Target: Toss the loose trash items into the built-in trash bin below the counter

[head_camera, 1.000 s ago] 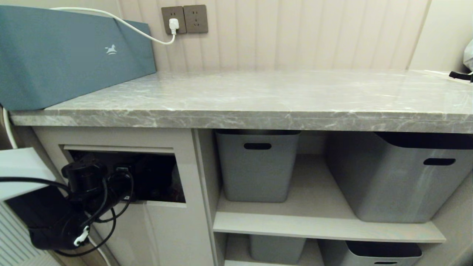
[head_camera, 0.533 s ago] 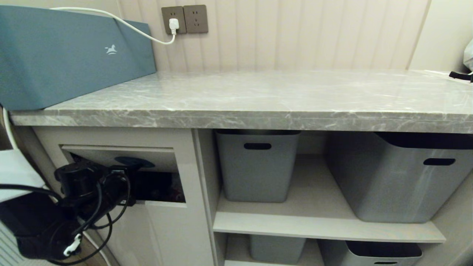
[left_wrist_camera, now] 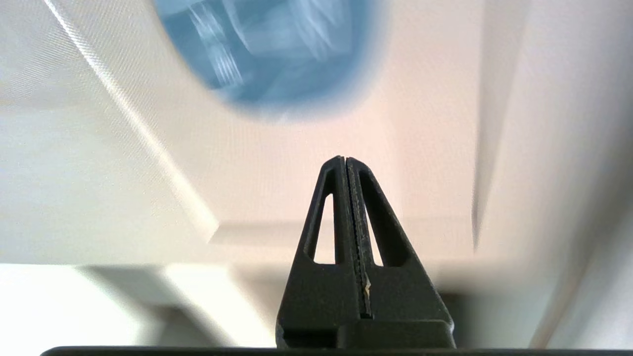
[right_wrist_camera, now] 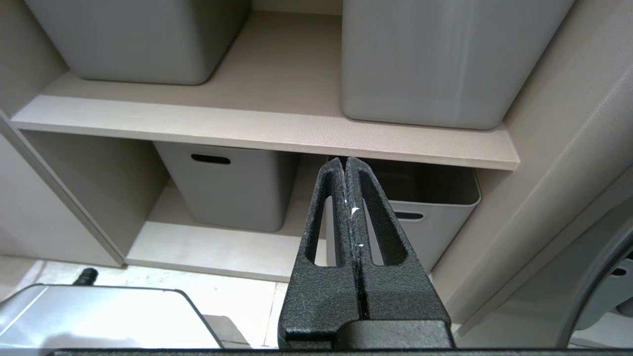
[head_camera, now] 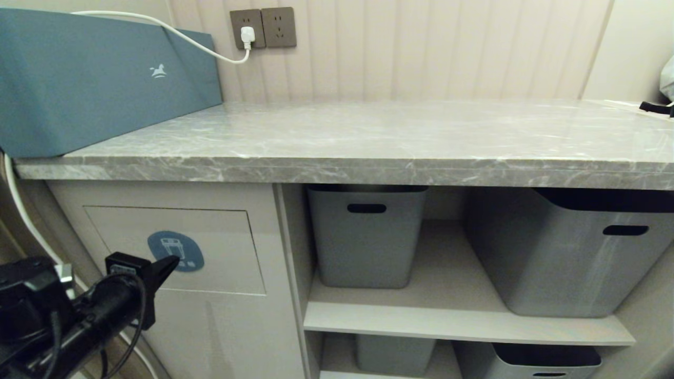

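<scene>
Overhead, grey marble counter (head_camera: 368, 137), beige panelled wall (head_camera: 421, 47)

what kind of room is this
Probably a home kitchen or utility nook: a marble-patterned counter, a built-in trash bin flap below it, and grey storage tubs on beige shelves.

The built-in trash bin (head_camera: 176, 250) flap lies just ahead of the closed jaws, below the counter (head_camera: 368, 142); storage tubs (head_camera: 367, 234) stand to their right.

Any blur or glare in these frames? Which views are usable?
Left wrist view: blue bin icon smeared by motion blur, left gripper sharp. Head view: crisp, soft sheen on the counter. Right wrist view: sharp on right gripper and grey tubs; glare on the floor.
</scene>
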### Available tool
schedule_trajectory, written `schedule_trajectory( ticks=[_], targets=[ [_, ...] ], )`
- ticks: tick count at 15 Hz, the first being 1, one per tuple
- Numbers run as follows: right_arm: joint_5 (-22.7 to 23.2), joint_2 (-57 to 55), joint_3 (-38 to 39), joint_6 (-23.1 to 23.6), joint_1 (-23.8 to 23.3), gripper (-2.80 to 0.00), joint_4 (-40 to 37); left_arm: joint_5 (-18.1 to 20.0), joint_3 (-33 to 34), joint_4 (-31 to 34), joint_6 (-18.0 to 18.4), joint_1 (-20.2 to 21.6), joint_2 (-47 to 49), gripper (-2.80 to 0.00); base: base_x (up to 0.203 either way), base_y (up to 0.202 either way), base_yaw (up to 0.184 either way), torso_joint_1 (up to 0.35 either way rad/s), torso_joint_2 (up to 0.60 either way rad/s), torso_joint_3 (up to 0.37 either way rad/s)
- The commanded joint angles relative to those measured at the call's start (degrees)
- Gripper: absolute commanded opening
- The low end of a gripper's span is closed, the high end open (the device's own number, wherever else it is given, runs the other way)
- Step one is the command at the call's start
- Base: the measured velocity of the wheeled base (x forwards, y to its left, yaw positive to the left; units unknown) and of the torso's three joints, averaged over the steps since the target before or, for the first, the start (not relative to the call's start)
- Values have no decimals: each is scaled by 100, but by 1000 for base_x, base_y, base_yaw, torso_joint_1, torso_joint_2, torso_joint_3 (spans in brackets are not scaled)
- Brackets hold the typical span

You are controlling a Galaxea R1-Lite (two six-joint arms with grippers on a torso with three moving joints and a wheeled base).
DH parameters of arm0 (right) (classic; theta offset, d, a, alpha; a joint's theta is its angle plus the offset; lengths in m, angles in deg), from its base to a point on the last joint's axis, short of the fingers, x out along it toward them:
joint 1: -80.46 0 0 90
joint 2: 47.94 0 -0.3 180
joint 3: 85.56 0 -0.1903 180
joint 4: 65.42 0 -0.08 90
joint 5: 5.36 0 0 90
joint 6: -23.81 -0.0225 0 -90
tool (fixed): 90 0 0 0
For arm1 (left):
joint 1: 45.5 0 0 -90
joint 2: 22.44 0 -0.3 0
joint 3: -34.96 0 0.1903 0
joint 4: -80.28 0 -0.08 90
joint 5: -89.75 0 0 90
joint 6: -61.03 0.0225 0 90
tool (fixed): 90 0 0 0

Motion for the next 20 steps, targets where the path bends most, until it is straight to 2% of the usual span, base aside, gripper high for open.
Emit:
schedule_trajectory(
  ticks=[1, 3, 6, 7, 8, 10, 11, 13, 14, 16, 17, 19, 20],
  targets=[
    [-11, 0, -10, 29, 1, -280, -10, -16, 381, 151, 1179, -225, -1312, -280, 0, 0, 0, 0, 0, 0],
    [6, 0, -10, 56, 1, -280, -10, -45, 576, 1056, 2779, -345, -2393, -280, 0, 0, 0, 0, 0, 0],
    [-4, 0, -1, 4, 1, -280, -10, -42, 692, 2765, 4932, -418, -3930, -280, 0, 0, 0, 0, 0, 0],
    [-11, 0, -1, 3, 1, -280, -10, -52, 711, 3389, 5507, -430, -4455, -280, 0, 0, 0, 0, 0, 0],
    [-11, 0, -7, 41, 1, -280, -10, -60, 722, 3947, 5890, -436, -4984, -280, 0, 0, 0, 0, 0, 0],
    [15, 0, -10, 46, 1, -280, -19, -69, 719, 5353, 6481, -448, -6281, -280, 0, 0, 0, 0, 0, 0],
    [14, 0, -10, 32, 1, -280, -10, -71, 681, 5925, 6634, -454, -6841, -280, 0, 0, 0, 0, 0, 0],
    [3, 0, -10, 21, 1, -280, -10, -82, 624, 6902, 7020, -447, -7455, -280, 0, 0, 0, 0, 0, 0],
    [-1, 0, -10, 21, 1, -280, -10, -83, 600, 7278, 7214, -265, -7475, -280, 0, 0, 0, 0, 0, 0],
    [6, 0, -10, 21, 1, -280, -10, -58, 588, 7474, 7491, 674, -7445, -280, 0, 0, 0, 0, 0, 0],
    [-2, 0, -10, 21, 1, -280, -10, -31, 600, 7513, 7597, 977, -7441, -280, 0, 0, 0, 0, 0, 0],
    [-2, 0, -10, 21, 1, -280, -10, 201, 742, 7206, 8069, 1004, -7443, -280, 0, 0, 0, 0, 0, 0],
    [-2, 0, -10, 21, 1, -280, -10, 239, 752, 7136, 8135, 995, -7443, -280, 0, 0, 0, 0, 0, 0]
  ],
)
